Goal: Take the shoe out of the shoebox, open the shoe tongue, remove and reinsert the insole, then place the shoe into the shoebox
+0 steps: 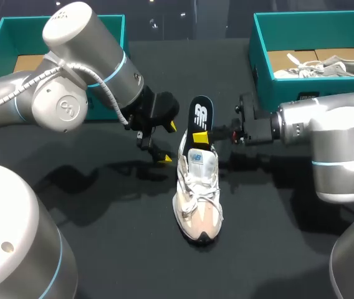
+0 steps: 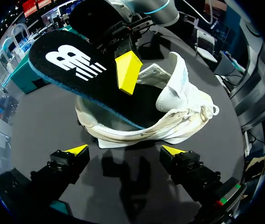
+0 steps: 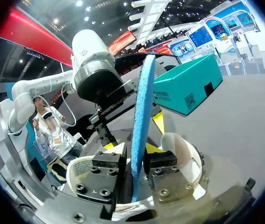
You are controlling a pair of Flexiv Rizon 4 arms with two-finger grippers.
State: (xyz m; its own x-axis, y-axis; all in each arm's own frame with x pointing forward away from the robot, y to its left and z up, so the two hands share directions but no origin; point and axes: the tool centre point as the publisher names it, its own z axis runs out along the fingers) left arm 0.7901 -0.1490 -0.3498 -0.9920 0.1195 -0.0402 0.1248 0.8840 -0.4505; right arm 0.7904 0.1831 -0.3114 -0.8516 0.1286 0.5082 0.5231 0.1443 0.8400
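Observation:
A white and beige shoe (image 1: 199,193) stands upright on the black table's middle, toe toward me. Its black insole (image 1: 200,115), blue underneath, sticks up out of the heel opening. My right gripper (image 1: 203,138) reaches in from the right at the heel. In the right wrist view the insole (image 3: 144,102) stands on edge between my right gripper's (image 3: 131,148) fingers, a thin gap showing on one side. My left gripper (image 1: 168,142) hangs open just left of the heel, holding nothing. In the left wrist view, the shoe (image 2: 179,112) and insole (image 2: 76,70) lie ahead of that gripper (image 2: 125,149).
A teal shoebox (image 1: 258,62) at the back right holds a second shoe (image 1: 326,65). Another teal box (image 1: 9,31) sits at the back left, behind my left arm. Bare black tabletop (image 1: 114,249) lies in front of the shoe.

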